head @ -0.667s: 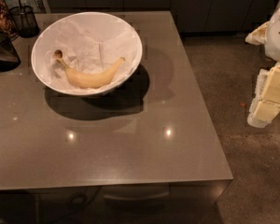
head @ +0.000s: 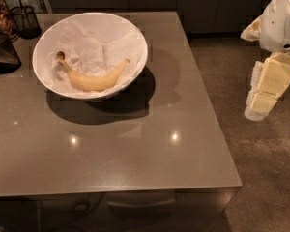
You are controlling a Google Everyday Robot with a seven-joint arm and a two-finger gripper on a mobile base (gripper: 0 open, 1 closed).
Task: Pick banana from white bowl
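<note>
The banana [head: 94,79] is pale yellow and curved, with a dark stem end at the left. It lies inside the white bowl [head: 135,37] on crumpled white paper. The bowl stands at the back left of the grey table [head: 135,149]. My gripper [head: 259,106] hangs off the table's right side, over the floor. It points down, far from the bowl, and holds nothing that I can see. The white arm body [head: 282,21] is above it at the right edge of the view.
A dark wire-mesh cup [head: 25,21] stands at the back left corner, and a dark container [head: 2,52] sits left of the bowl. Dark cabinets run along the back. The table's right edge lies between the gripper and the bowl.
The arm and gripper have shifted slightly left, toward the table's right edge. The bowl and banana have not moved.
</note>
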